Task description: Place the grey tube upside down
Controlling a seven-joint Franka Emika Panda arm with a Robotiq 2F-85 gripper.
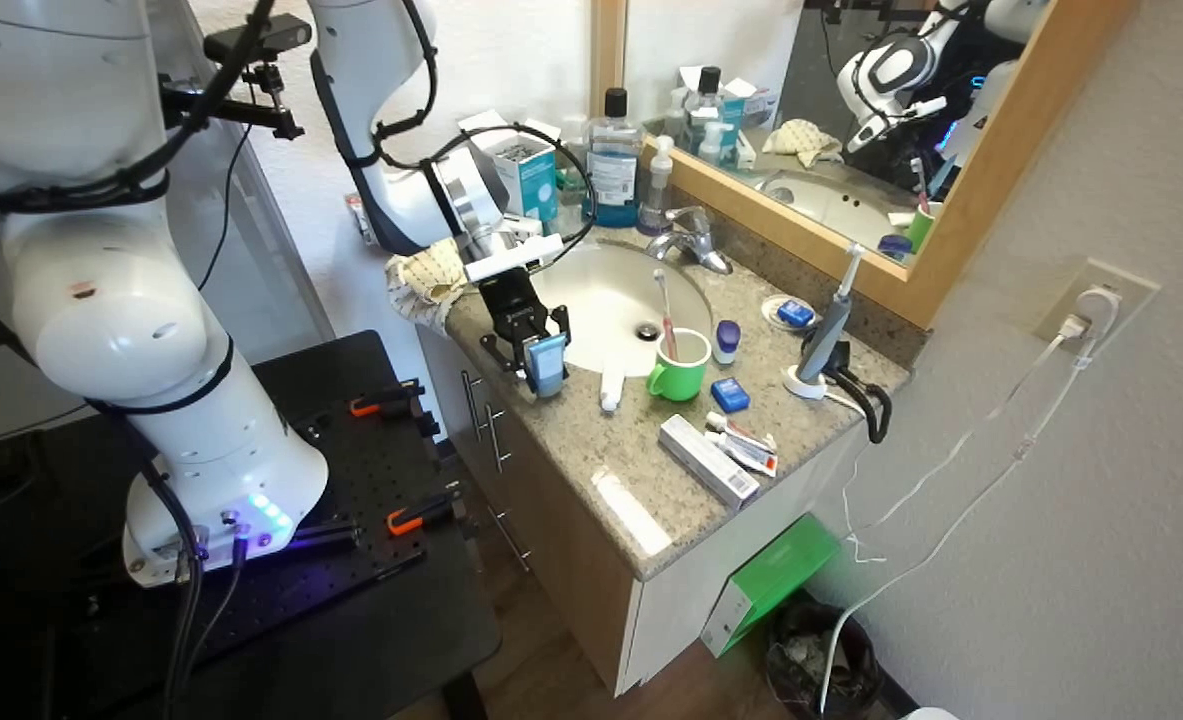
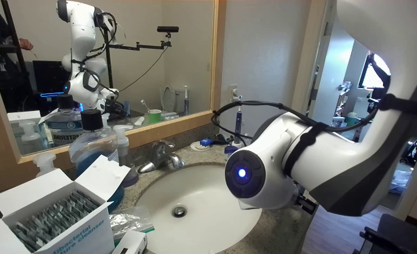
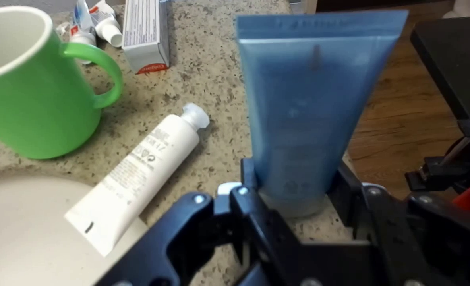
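A blue squeeze tube stands upright with its pale cap down and its flat crimped end up. It also shows in an exterior view near the counter's front edge. My gripper is shut on it, one finger on each side just above the cap. I cannot tell whether the cap touches the counter. A slim white-grey tube with a pale bluish cap lies on its side at the sink rim, left of my gripper in the wrist view. It also lies beside the cup in an exterior view.
A green cup holding a toothbrush stands beside the sink. A Colgate box, toothpaste tubes and a blue floss box lie farther along the counter. The faucet and an open white box stand behind the sink.
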